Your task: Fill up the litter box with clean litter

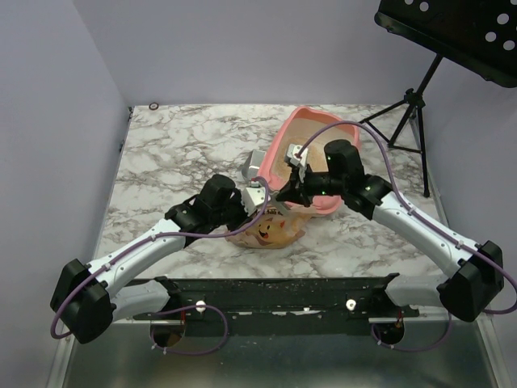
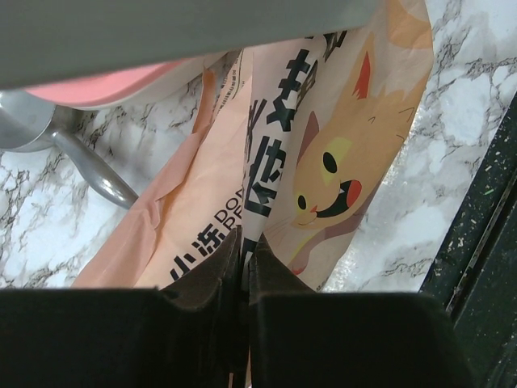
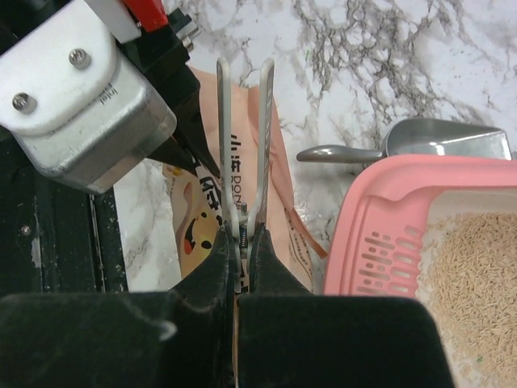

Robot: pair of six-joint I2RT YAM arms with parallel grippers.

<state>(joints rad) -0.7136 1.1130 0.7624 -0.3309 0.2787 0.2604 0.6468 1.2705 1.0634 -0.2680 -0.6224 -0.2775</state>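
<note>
The pink litter box (image 1: pixel 284 139) stands at the table's middle right, with beige litter (image 1: pixel 311 129) inside; it also shows as the pink litter box (image 3: pixel 380 234) holding litter (image 3: pixel 477 275). An orange printed bag (image 1: pixel 271 232) with a cat face lies just in front of it. My left gripper (image 2: pixel 245 242) is shut on the edge of the bag (image 2: pixel 323 137). My right gripper (image 3: pixel 245 242) is shut on a white spring clip (image 3: pixel 262 121), whose two arms stick out over the bag (image 3: pixel 283 194). Both grippers meet above the bag, left gripper (image 1: pixel 257 198) beside right gripper (image 1: pixel 287 194).
A grey metal scoop (image 1: pixel 257 164) lies left of the box, against its rim; its handle (image 2: pixel 89 166) and bowl (image 3: pixel 444 141) show in the wrist views. A black rail (image 1: pixel 275 291) runs along the near edge. A music stand (image 1: pixel 452 32) on a tripod stands at back right.
</note>
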